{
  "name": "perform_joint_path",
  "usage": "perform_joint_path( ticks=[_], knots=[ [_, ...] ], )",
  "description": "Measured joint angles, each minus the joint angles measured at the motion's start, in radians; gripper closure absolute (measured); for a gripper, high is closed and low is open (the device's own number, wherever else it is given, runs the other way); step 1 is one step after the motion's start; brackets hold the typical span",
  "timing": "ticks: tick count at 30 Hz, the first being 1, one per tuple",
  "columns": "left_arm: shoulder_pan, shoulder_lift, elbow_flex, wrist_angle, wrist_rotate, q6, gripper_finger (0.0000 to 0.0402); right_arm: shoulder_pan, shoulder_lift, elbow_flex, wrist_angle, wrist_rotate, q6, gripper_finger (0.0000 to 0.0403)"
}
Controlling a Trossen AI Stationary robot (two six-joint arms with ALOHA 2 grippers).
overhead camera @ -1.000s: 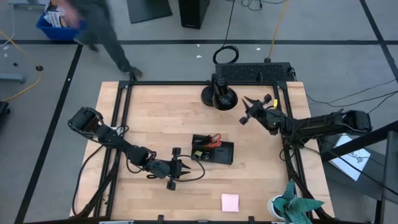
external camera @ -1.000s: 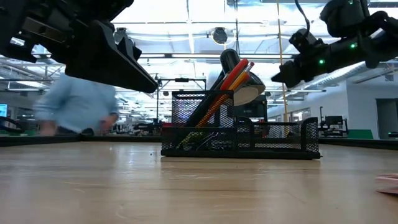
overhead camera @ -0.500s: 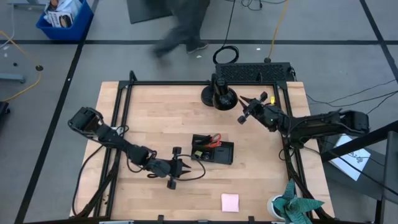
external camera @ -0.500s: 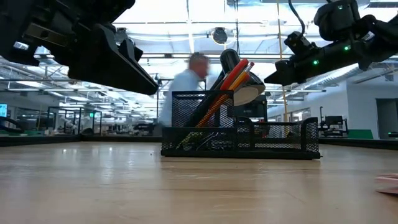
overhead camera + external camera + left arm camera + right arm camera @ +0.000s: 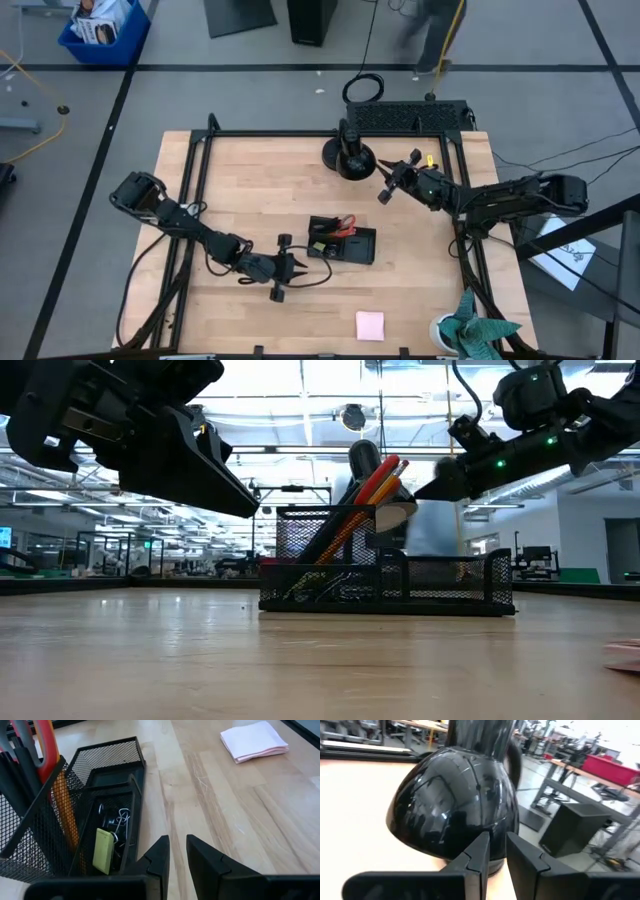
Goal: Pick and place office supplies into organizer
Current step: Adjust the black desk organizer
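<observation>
Beside the organizer point(image 5: 342, 240), left tool point(image 5: 296, 270) hovers, fingers nearly together

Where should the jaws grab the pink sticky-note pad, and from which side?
Take the pink sticky-note pad across two opposite edges, coming straight down. It lies flat on the table with open wood on all sides, apart from the organizer. The stack looks thin, so the jaws likely need to close near the tabletop.
</observation>
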Motion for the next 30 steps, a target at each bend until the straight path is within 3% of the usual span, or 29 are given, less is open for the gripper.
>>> perform_joint_path(
  ticks=[19, 30],
  knots=[
    [0.000, 0.000, 0.000, 0.001, 0.000, -0.004, 0.0330, 0.001, 0.071, 0.024, 0.084, -0.157, 0.024, 0.0344],
    [0.000, 0.000, -0.001, 0.007, -0.001, -0.006, 0.0330, 0.013, 0.112, 0.065, 0.075, -0.154, -0.022, 0.0344]
  ],
)
